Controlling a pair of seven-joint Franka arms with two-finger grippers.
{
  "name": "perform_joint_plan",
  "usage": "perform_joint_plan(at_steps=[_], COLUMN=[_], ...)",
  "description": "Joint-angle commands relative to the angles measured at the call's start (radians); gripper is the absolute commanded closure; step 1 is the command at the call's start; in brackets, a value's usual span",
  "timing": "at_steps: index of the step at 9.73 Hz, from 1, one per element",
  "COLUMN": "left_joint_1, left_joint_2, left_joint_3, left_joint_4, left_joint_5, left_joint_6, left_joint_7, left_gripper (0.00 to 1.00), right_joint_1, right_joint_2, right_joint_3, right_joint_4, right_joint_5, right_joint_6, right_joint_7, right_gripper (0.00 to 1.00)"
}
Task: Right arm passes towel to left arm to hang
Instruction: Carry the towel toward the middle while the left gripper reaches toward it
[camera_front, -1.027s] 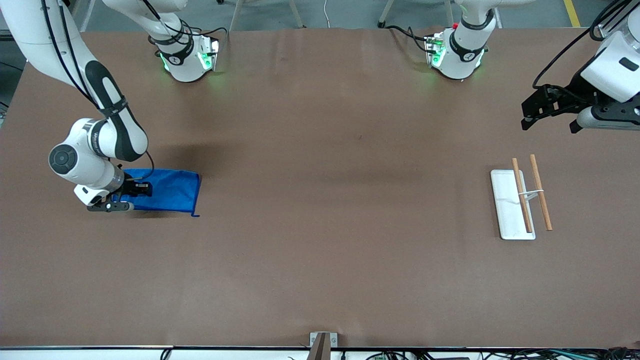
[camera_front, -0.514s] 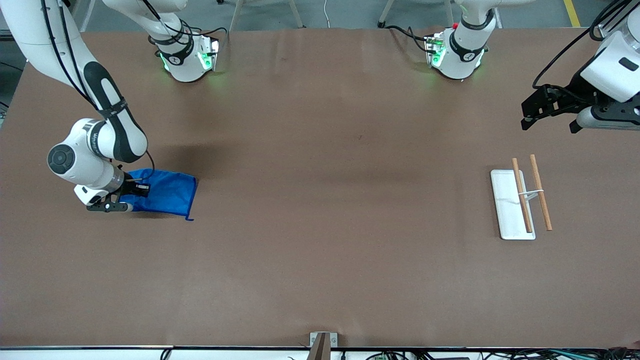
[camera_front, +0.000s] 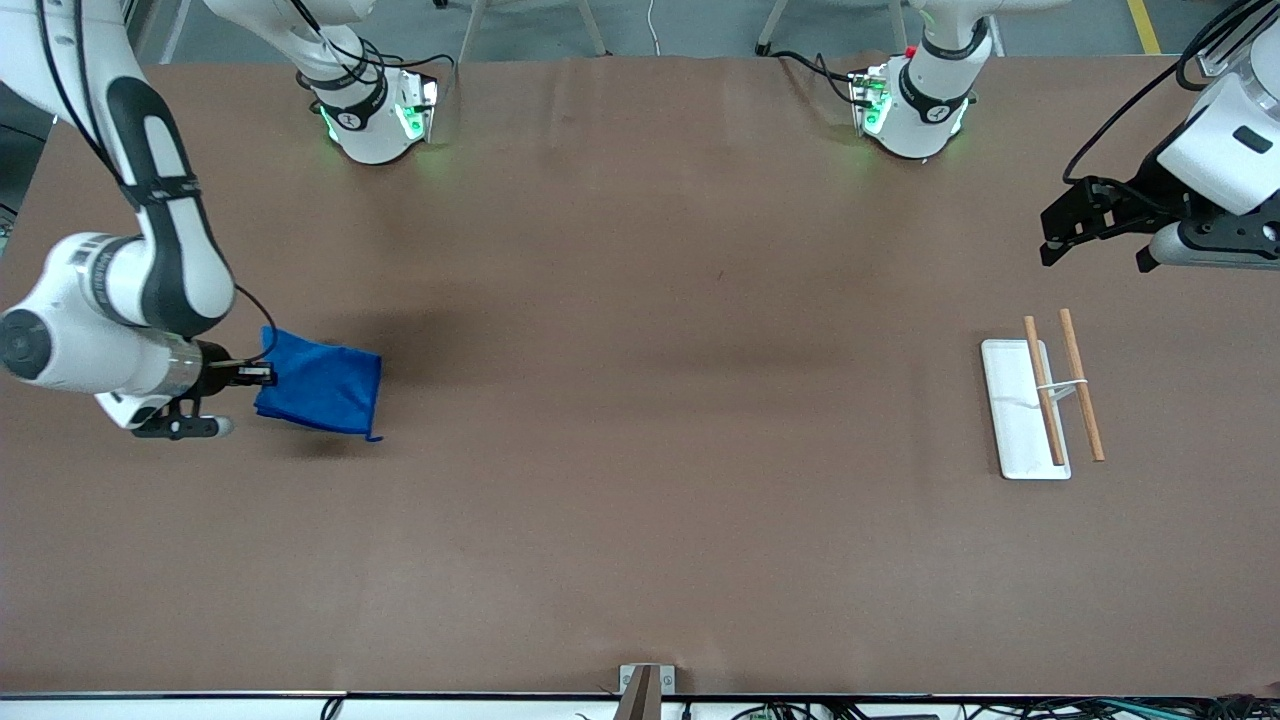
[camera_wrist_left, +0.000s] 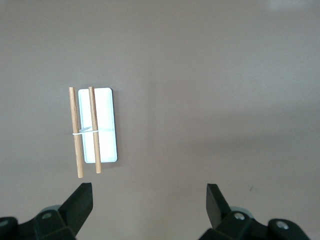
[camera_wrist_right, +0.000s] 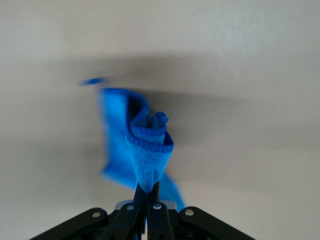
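Spanning the whole scene, one brown table carries everything. Two arms: right arm comes in at its own end of the table, left arm waits at its end.

One towel, royal blue, hangs bunched from the right gripper, lifted off the table over the right arm's end, shadow under it. Right wrist view shows the jaws pinched together on a folded edge of the towel, rest of the cloth drooping away from the fingers toward the table. Thin loop at the free lower corner.

Key relation: towel extends from the right gripper toward the table's middle, that is toward the left arm's side, so the free end already points the way the handover must go. The two grippers are well apart, nearly the full table between them; right arm is the only one near the towel. Judgement: right arm needs to carry it toward the middle before any pass.

Left gripper hovers over its end of the table, fingers spread wide, nothing between them.

One white tray lies near it, with two wooden rods joined by a thin white band, probably the hanging rack.
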Motion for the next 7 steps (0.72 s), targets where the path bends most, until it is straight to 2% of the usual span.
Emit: perform_joint_plan(at_steps=[1,3,4,5,7], left_joint_1=[0.004,-0.01,-0.021,-0.045,-0.059], left_joint_2=[0.016,0.037,0.042,0.051,0.067], left_joint_3=[-0.004,-0.008,-0.01,-0.012,-0.012], left_joint_4=[-0.018,-0.017,-0.022,-0.025,-0.028], left_joint_5=[0.003,-0.009,-0.01,-0.013,-0.09], left_joint_6=[0.011,0.011,0.013,0.013,0.016], left_joint_7=[0.009,0.009,0.004,0.004,0.012], left_gripper=[0.0,0.0,0.0,0.0,0.0], right_joint_1=[0.039,0.039,0.039,0.036,0.041], right_joint_2=[0.012,0.01,0.01,0.01,0.015], right_joint_3=[0.047,0.183,0.255,0.348,0.429], right_joint_4=[0.149,0.204,0.211,0.221,0.229], right_joint_5=[0.008,0.014,0.026,0.098,0.341], right_joint_6=[-0.161,-0.246,-0.242,-0.225,-0.167], right_joint_7=[0.106,0.2,0.259,0.334,0.412], right_gripper=[1.0,1.0,1.0,1.0,1.0])
